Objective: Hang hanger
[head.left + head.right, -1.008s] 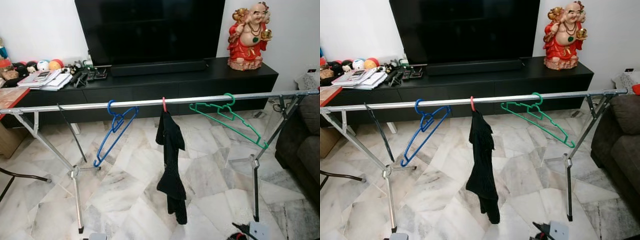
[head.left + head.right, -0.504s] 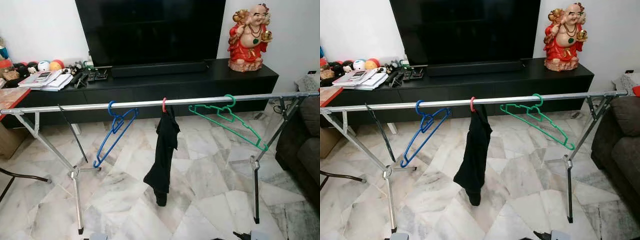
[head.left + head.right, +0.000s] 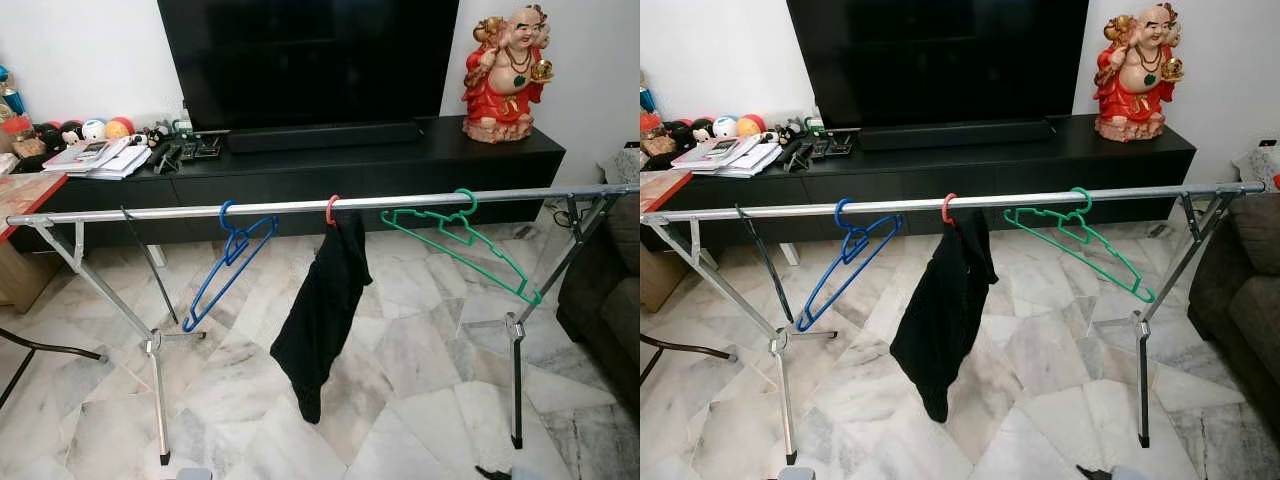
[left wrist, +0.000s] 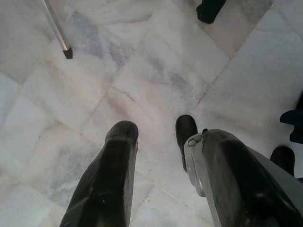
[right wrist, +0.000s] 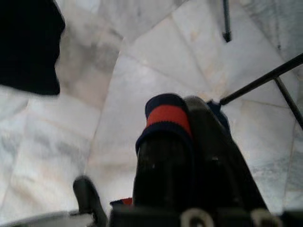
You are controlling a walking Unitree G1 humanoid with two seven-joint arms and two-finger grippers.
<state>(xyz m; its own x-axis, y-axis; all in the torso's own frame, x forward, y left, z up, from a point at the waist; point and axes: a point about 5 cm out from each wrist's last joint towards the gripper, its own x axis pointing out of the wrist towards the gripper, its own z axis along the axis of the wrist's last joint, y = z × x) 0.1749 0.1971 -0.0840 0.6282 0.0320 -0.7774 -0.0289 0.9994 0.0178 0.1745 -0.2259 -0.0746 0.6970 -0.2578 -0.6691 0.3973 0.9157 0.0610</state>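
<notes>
A red hanger carrying a black garment is hanging mid-rail, between a blue hanger and a green hanger. A thin black hanger is hanging further left. The left wrist view is looking down at the floor, where the left tool is hanging with fingers spread and holding nothing. In the right wrist view the right tool is pointing down with fingers pressed together and a dark cloth with a red stripe between them.
</notes>
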